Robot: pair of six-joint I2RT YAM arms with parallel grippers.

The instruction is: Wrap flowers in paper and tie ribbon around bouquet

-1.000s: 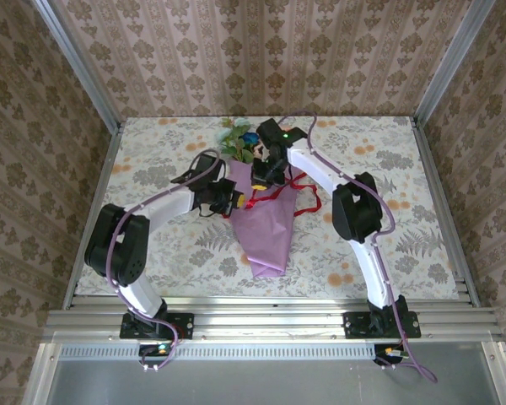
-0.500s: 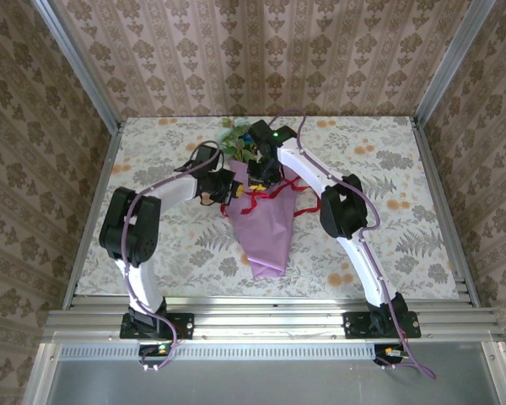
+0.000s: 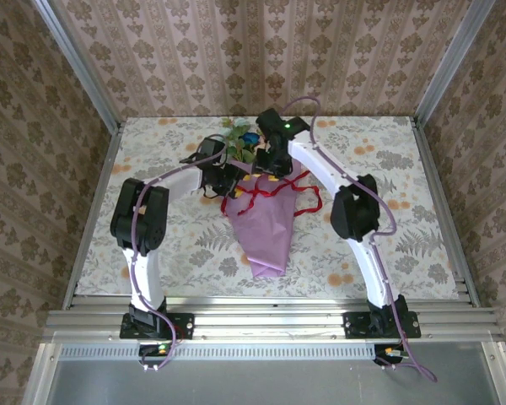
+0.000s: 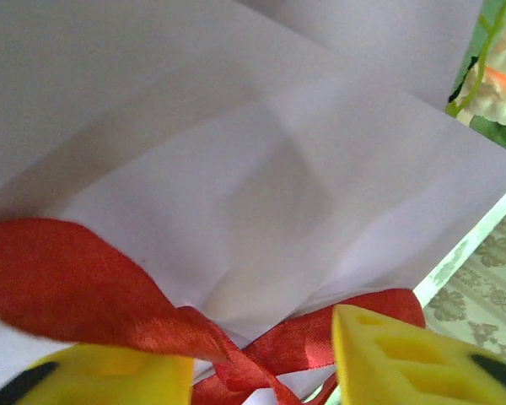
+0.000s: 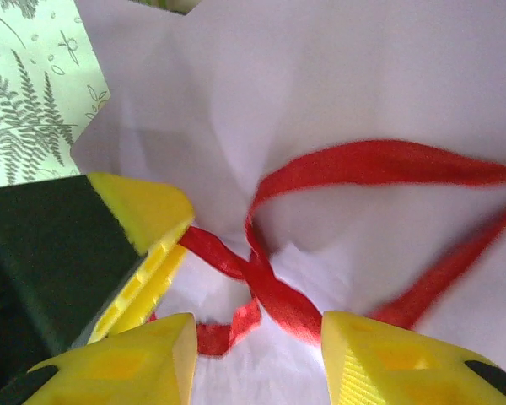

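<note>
The bouquet (image 3: 266, 229) lies on the table as a lilac paper (image 4: 278, 160) cone with its tip toward me. The flowers (image 3: 240, 139) poke out of its far, wide end, and a peach bloom (image 4: 504, 74) shows in the left wrist view. The red ribbon (image 3: 274, 192) crosses in a knot over the cone's upper part, with a loop (image 3: 310, 201) hanging off to the right. My left gripper (image 3: 234, 177) (image 4: 257, 371) is open, its yellow fingertips either side of the ribbon (image 4: 76, 270). My right gripper (image 3: 270, 172) (image 5: 257, 359) is open over the ribbon crossing (image 5: 270, 287).
The left gripper's black and yellow finger (image 5: 139, 215) sits close to my right fingertips. The floral tablecloth (image 3: 169, 236) spreads around the bouquet. Patterned walls and metal rails (image 3: 93, 211) bound the table on three sides.
Both grippers went from shut on the ribbon to open, letting it go. The left arm has folded in and its gripper has shifted toward the back, closer to the flowers.
</note>
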